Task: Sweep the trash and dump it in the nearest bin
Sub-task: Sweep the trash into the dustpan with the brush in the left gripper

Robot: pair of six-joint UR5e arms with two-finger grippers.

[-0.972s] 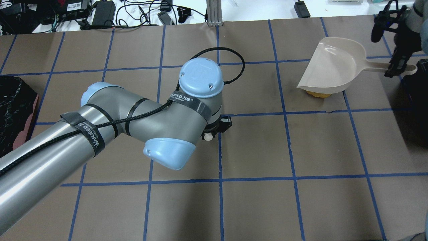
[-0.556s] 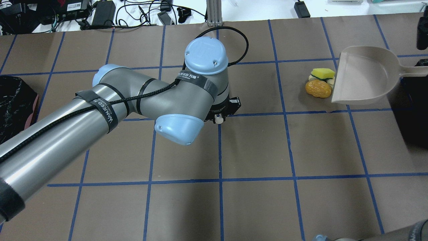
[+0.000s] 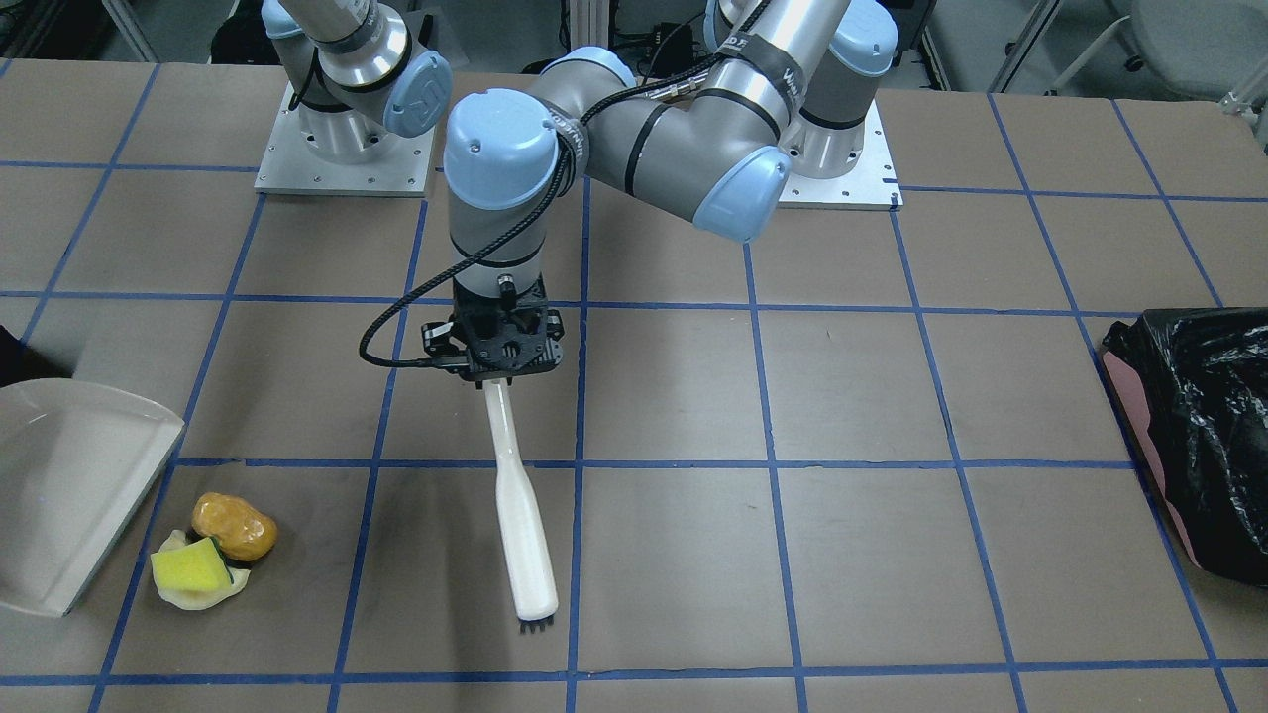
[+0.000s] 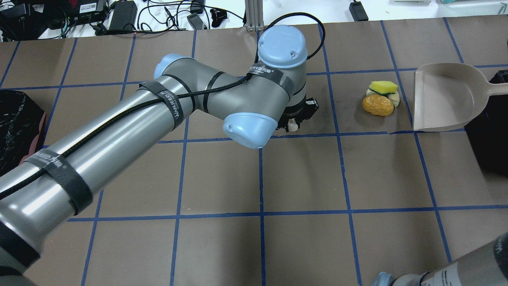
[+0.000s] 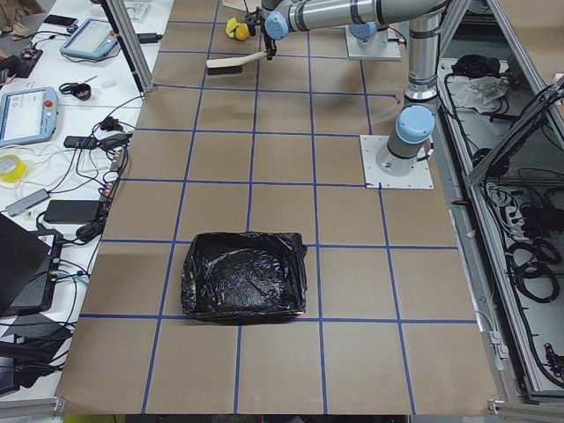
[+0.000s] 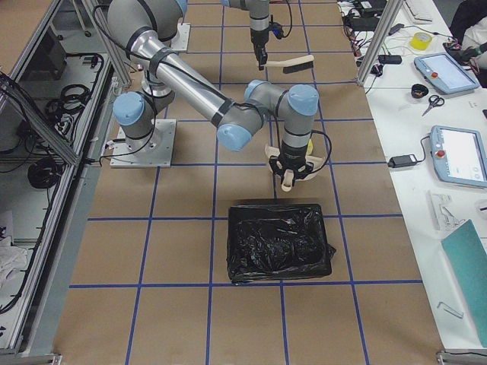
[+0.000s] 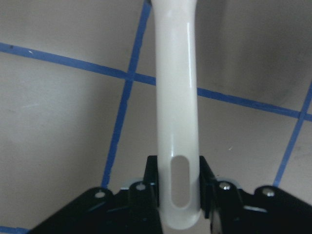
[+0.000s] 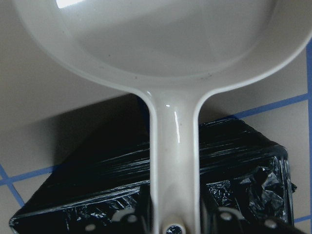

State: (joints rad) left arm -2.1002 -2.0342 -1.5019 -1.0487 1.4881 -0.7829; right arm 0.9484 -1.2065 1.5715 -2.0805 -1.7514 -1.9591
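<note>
The trash lies in a small pile: a golden-brown lump (image 4: 378,105) (image 3: 234,527), a yellow sponge (image 4: 383,86) (image 3: 188,568) and a pale scrap (image 3: 203,597) under them. A beige dustpan (image 4: 440,97) (image 3: 69,485) lies just right of the pile in the overhead view, its open mouth toward it, a small gap between. My right gripper (image 8: 175,222) is shut on the dustpan's handle (image 8: 174,146). My left gripper (image 3: 500,374) (image 4: 295,121) is shut on a white brush (image 3: 517,505) (image 7: 176,112), left of the pile in the overhead view, about one grid square away.
A bin lined with black plastic (image 4: 488,151) (image 8: 107,180) stands right under the dustpan's handle, at the table's right edge. A second black-lined bin (image 4: 16,127) (image 3: 1204,436) stands at the far left edge. Blue tape lines grid the brown table.
The dustpan has moved right off the trash and uncovered the pile. My left arm has moved right and farther away with the brush, toward the pile.
</note>
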